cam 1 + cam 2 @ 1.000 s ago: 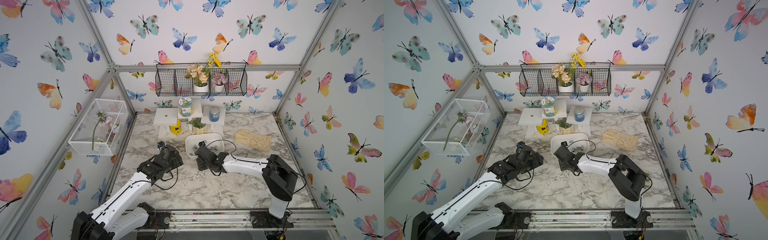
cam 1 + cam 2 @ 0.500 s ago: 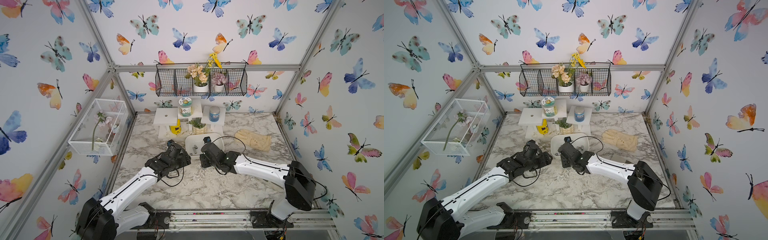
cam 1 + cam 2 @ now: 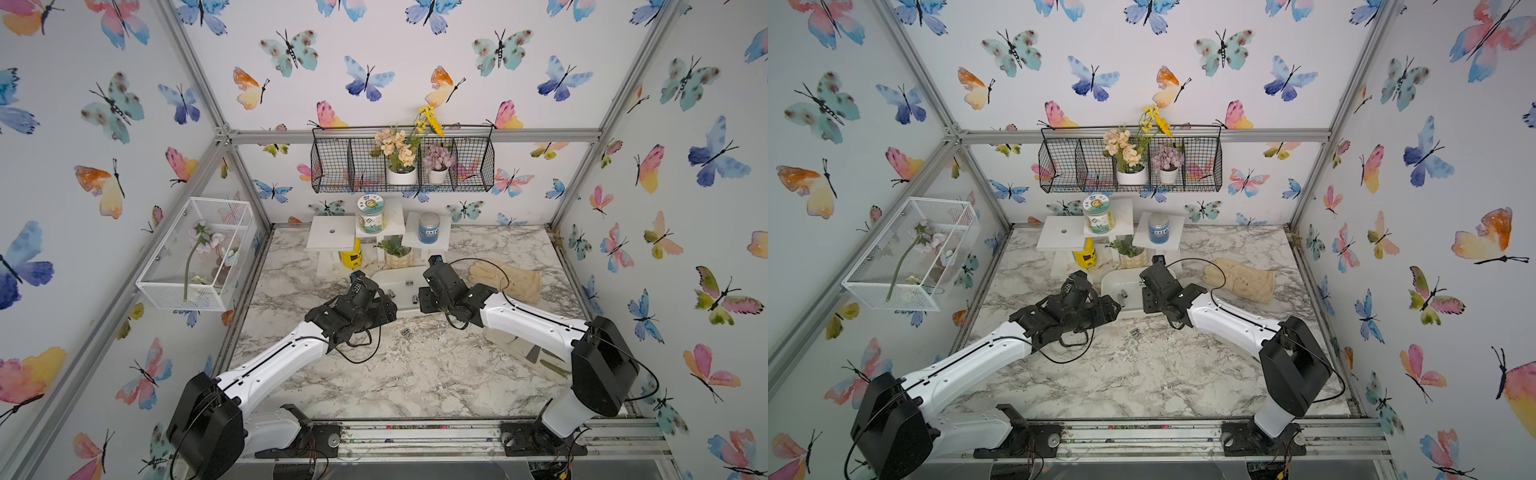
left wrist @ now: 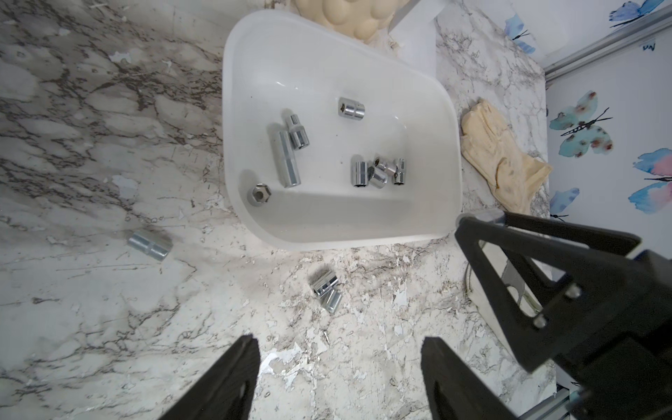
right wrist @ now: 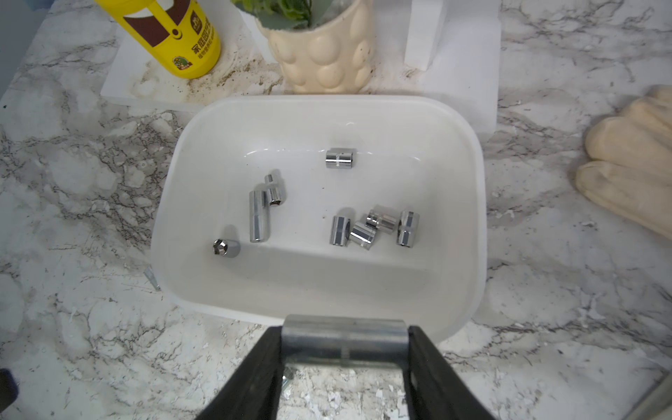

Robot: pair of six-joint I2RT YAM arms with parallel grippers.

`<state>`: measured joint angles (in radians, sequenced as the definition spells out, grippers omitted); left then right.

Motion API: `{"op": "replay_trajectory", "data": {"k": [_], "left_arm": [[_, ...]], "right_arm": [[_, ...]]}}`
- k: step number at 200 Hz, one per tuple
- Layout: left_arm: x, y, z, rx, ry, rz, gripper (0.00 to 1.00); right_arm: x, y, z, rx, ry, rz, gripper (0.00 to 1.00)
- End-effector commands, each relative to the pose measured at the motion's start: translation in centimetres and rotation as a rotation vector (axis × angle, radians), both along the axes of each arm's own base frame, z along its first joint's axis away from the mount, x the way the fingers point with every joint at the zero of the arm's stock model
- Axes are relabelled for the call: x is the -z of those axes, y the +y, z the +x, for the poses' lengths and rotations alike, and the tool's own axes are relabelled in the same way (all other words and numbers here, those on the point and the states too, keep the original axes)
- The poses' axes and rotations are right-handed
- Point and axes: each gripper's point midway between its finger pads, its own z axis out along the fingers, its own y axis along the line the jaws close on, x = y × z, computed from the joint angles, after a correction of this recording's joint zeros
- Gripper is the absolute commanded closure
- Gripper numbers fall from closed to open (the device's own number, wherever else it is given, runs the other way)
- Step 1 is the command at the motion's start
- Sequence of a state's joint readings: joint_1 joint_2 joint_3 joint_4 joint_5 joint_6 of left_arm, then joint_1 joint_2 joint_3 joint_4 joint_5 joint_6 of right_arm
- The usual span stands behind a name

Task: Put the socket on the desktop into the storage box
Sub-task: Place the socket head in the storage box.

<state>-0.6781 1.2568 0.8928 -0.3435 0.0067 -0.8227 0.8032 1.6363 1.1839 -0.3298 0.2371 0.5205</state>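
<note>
The storage box (image 5: 320, 100), a glossy white tub, stands at the back middle of the marble desktop (image 3: 415, 374) with several chrome sockets (image 5: 340, 159) lying in it. My right gripper (image 5: 344, 342) is shut on a steel socket (image 5: 344, 332), held crosswise between its fingertips just over the box's near rim. My left gripper (image 4: 340, 340) hangs open and empty above the desktop in front of the box. Loose sockets lie on the desktop, a touching pair (image 4: 326, 290) close to the box and one further off (image 4: 150, 246). In both top views the grippers (image 3: 390, 295) (image 3: 1144, 297) flank the box (image 3: 1106, 286).
A cream glove (image 3: 511, 280) lies right of the box. Behind the box stand a yellow bottle (image 5: 171, 32), a cream plant pot (image 5: 323, 54) and white stands (image 3: 330, 232). A clear packet (image 3: 523, 345) lies under the right arm. A white mesh basket (image 3: 199, 253) hangs on the left wall.
Both arms have reached farther back toward the box. The right gripper has carried its socket up to the box's near rim, and the left gripper has moved right alongside the box.
</note>
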Motion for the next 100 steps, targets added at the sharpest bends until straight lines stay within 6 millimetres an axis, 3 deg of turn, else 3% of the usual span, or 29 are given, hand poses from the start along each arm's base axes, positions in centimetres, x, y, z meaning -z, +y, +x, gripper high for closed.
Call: {"op": "replay_trajectory", "data": {"k": [1,100], "left_arm": [[-0.6,-1.0,0.3,0.031,-0.013,-0.017,0.25],[0.2,-0.6,-0.2,0.032,-0.006,-0.011,0.25]], "right_arm": [[0.0,0.4,1.0,-0.025,0.004,0.005,0.46],[4.7,0.6,5.4,0.014,0.055,-0.062,0.45]]}}
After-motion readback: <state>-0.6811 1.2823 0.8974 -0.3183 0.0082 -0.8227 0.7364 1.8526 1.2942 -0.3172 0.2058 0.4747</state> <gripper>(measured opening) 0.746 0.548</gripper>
